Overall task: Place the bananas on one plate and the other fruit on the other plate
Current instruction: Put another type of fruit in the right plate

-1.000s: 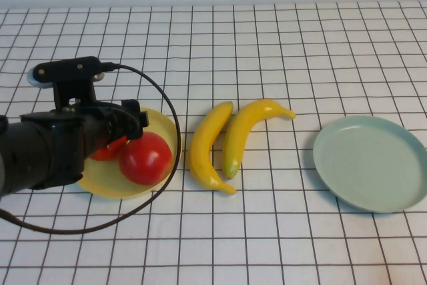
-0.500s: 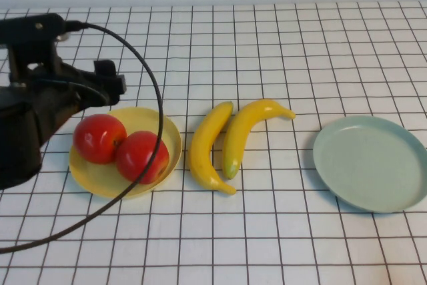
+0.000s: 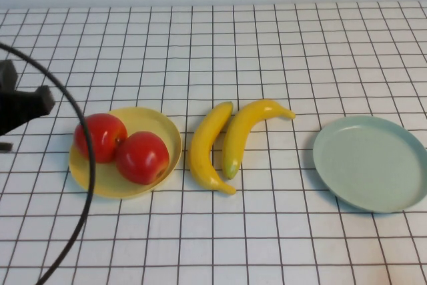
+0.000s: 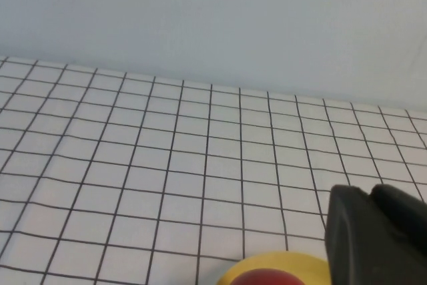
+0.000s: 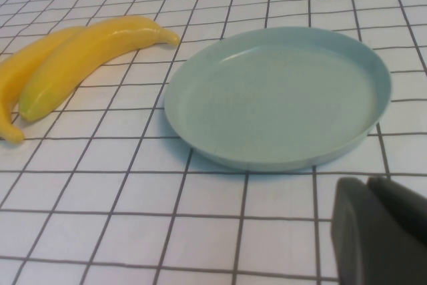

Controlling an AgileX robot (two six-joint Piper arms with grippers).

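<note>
Gridded tabletop: left claw [image 4: 377, 238] closed, empty, raised beside yellow plate [image 3: 107, 181]; right claw [image 5: 380, 231] closed.

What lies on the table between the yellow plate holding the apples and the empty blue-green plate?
In the high view, the two bananas lie side by side on the checked cloth between the yellow plate and the blue-green plate, touching neither.
</note>
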